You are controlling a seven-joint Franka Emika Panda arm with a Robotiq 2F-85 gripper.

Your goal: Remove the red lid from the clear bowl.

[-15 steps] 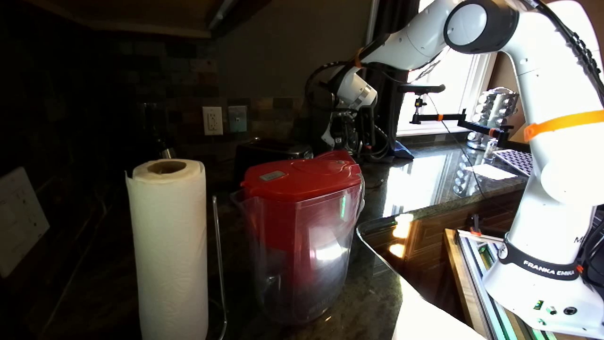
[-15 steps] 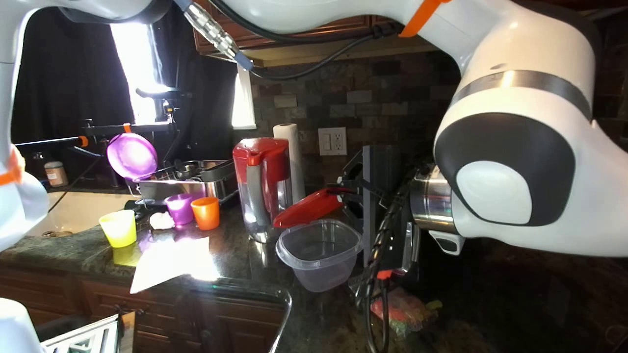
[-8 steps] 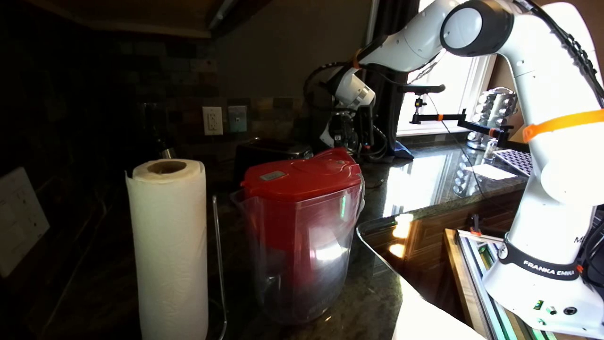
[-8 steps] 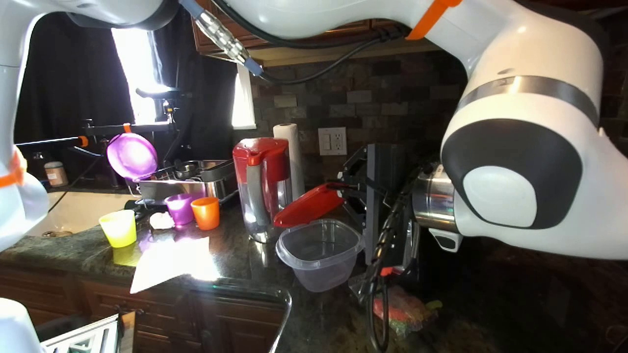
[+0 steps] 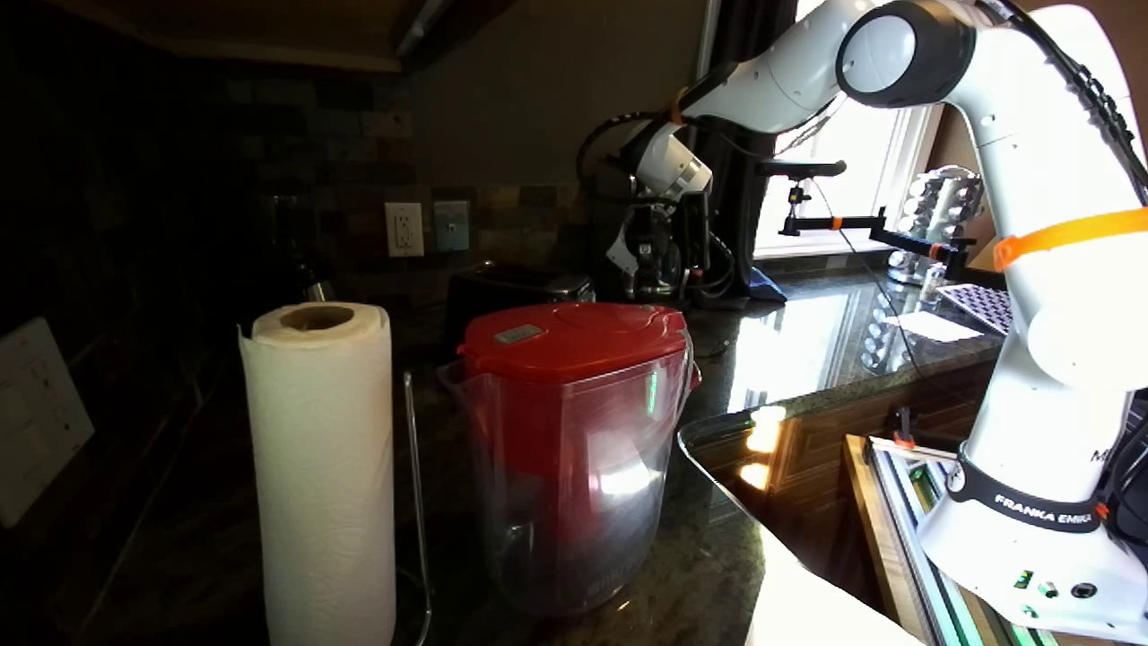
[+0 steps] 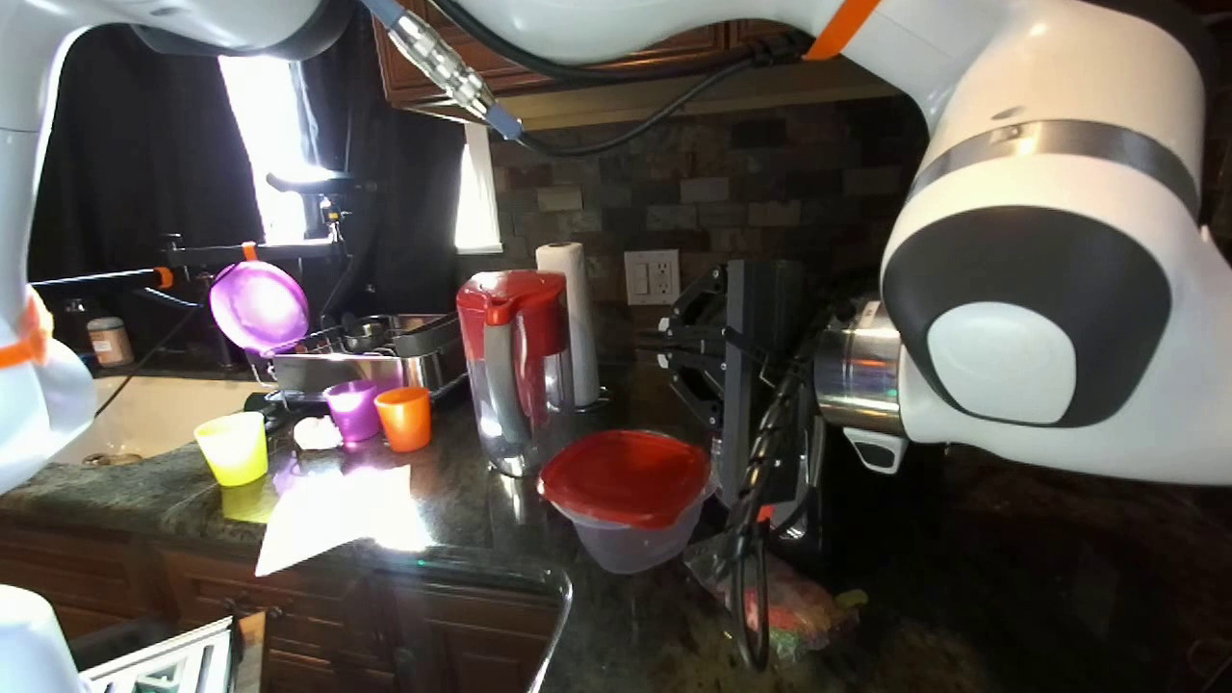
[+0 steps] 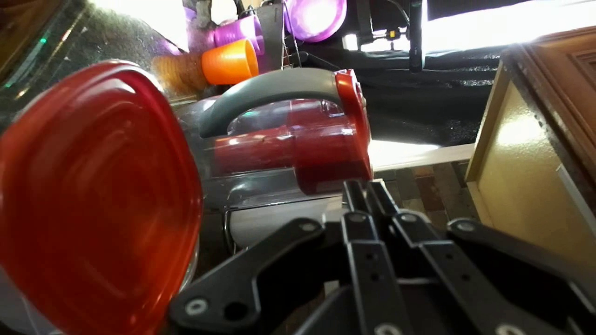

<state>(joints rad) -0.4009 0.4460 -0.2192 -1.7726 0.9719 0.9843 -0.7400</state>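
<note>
The red lid [image 6: 624, 474] lies over the top of the clear bowl [image 6: 635, 547] on the dark counter; whether it is seated all round I cannot tell. In the wrist view the lid [image 7: 98, 200] fills the left side, with a bit of the bowl [image 7: 23, 307] below it. My gripper [image 6: 643, 340] is above and behind the bowl, apart from the lid. In the wrist view the gripper [image 7: 365, 187] has its fingers almost together, a thin gap between them and nothing held. In an exterior view a red edge, likely the lid [image 5: 697, 375], shows behind the pitcher; the bowl is hidden there.
A red and clear pitcher [image 6: 515, 371] stands close behind the bowl, with a paper towel roll [image 6: 580, 356] beyond it. Orange [image 6: 403, 420], purple [image 6: 352, 409] and yellow [image 6: 233, 449] cups stand further left. A plastic bag [image 6: 784, 611] lies in front, below the gripper.
The red lid, held tilted in the gripper above the bowl, has come out of the fingers and dropped flat onto the bowl. The gripper has moved up slightly.
</note>
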